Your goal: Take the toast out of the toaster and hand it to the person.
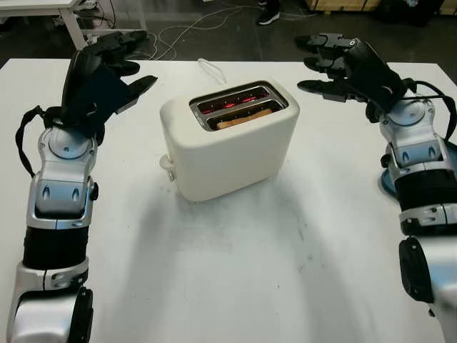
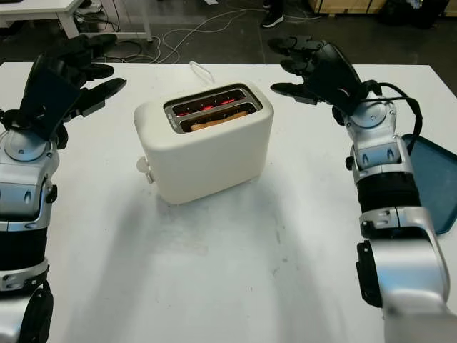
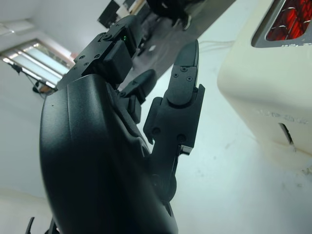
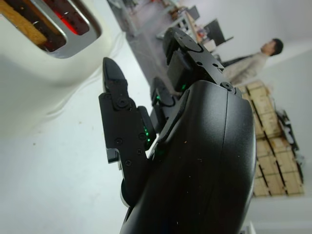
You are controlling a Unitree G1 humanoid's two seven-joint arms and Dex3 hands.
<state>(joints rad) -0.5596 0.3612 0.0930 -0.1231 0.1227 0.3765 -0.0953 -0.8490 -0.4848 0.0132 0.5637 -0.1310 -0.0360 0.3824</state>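
1. Toaster (image 1: 230,138) mid-counter (image 1: 235,279), toward far edge; toast (image 1: 244,118) seated in its nearer slot.
2. My left hand (image 1: 107,68) open, raised beside toaster's left.
3. My right hand (image 1: 343,64) open, raised at its right.

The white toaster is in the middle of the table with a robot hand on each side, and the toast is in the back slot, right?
Not quite. The cream-white plastic toaster does sit mid-table between the open left robot hand and the open right robot hand, but the brown toast slice is in the front slot, nearer the robot. The back slot glows red. The left eye view shows this.
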